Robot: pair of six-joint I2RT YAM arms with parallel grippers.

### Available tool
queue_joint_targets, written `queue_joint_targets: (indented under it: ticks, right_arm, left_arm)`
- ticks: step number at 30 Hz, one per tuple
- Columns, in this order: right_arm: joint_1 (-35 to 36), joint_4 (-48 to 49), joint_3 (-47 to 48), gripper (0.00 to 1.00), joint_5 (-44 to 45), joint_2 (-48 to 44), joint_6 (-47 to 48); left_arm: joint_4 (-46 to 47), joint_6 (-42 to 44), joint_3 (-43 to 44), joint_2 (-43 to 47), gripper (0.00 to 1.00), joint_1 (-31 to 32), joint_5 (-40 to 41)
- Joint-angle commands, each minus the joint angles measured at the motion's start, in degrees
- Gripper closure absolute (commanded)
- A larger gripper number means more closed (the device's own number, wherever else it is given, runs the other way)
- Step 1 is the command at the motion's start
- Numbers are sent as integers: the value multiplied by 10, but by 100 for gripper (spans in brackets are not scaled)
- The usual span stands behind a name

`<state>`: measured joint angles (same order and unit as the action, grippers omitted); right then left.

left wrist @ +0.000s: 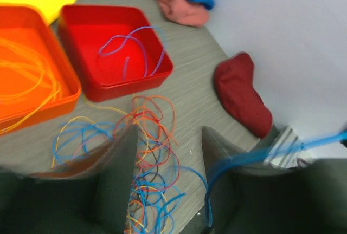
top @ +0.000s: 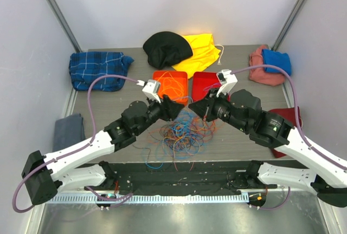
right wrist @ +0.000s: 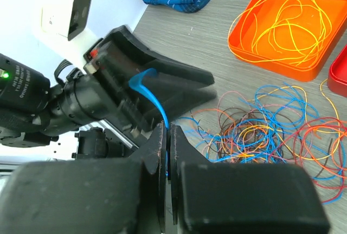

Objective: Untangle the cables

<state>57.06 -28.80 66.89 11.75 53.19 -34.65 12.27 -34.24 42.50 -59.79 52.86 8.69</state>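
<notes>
We see the left gripper [left wrist: 169, 135] with its jaws half apart, a blue cable [right wrist: 157, 101] seemingly resting against one finger and stretching across to the right gripper [right wrist: 166, 134], pinched tight on it, the tangled cables [top: 181, 132] lying between the two

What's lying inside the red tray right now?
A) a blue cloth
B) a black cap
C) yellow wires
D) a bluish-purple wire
D: a bluish-purple wire loops inside the red tray; the yellow wires sit in the orange tray beside it.
</notes>
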Motion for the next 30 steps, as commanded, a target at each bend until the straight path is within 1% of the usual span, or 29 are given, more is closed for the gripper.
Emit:
queue_joint_targets:
  ticks: [1,2,3,4,9,14,18,22,23,24,26,28,29,30]
  right_arm:
    - [3,-6,36,99,31,-36,7]
    - [4,-10,39,99,38,-41,10]
    - [4,-20,42,99,45,-51,13]
    - [3,-23,47,99,50,-55,14]
    - [3,-36,58,99,73,-68,25]
    - [4,-42,60,99,101,-80,28]
    - [4,-45,49,99,107,-85,29]
    - [4,-44,40,99,115,-89,29]
    - [3,-49,39,99,122,-92,30]
    - [4,-52,38,99,134,-95,30]
    - [4,-75,38,99,213,-105,14]
    - [3,-85,30,99,272,-140,6]
    - [4,-73,27,99,298,-156,12]
    - [3,-66,22,99,301,-176,19]
  left_arm:
    - [-44,35,37,33,79,0,155]
    - [-44,43,38,53,85,0,176]
    - [-45,51,44,61,95,0,193]
    - [-56,65,50,70,100,0,215]
    - [-96,108,98,97,100,0,246]
    - [-121,159,151,119,100,0,304]
    - [-150,180,183,131,100,0,308]
    - [-141,191,195,147,100,0,310]
    - [-134,195,197,151,100,0,322]
    - [-131,196,197,155,99,0,334]
    - [-125,197,196,170,98,0,366]
    - [-110,211,184,180,98,0,410]
    - [-110,213,180,187,98,0,424]
    - [-112,216,174,189,98,0,431]
